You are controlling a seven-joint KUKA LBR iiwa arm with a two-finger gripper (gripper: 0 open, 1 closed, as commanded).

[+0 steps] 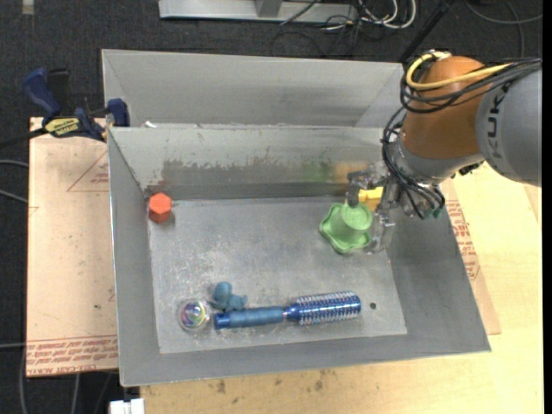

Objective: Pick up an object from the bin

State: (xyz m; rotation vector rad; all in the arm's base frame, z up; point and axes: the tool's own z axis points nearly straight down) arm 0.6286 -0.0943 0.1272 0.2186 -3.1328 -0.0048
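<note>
While the arm leans in from the right, its tool [378,221] sits low at the right side of the grey bin [259,102], hard against a soft-looking green thing [347,226]. This is a pale green lump with a ruffled edge, lying on the bin floor near the foot of the right wall. From where I stand the tool meets the green thing's right edge, but I cannot tell whether it is released or clenched. Nor can I tell whether the green thing is gripped or merely beside it. A small yellow piece [370,196] shows just above the green thing, close under the wrist; whether it belongs to the robot or to the bin I cannot say.

Everything else lies well apart from the tool. An orange block [159,207] sits at the back left of the floor. A blue hairbrush [289,311] stretches along the front, with a small blue lump [227,296] touching its handle and a shiny clear ball [193,315] just beside the handle's end.

As I judge it, the task is roughly at its middle. The approach looks done, with the tool down at the one thing within its reach. Nothing looks raised: the green thing seems to rest on the floor. What is left is a sure hold on it, if that is not already made, and then the lift clear of the bin.
</note>
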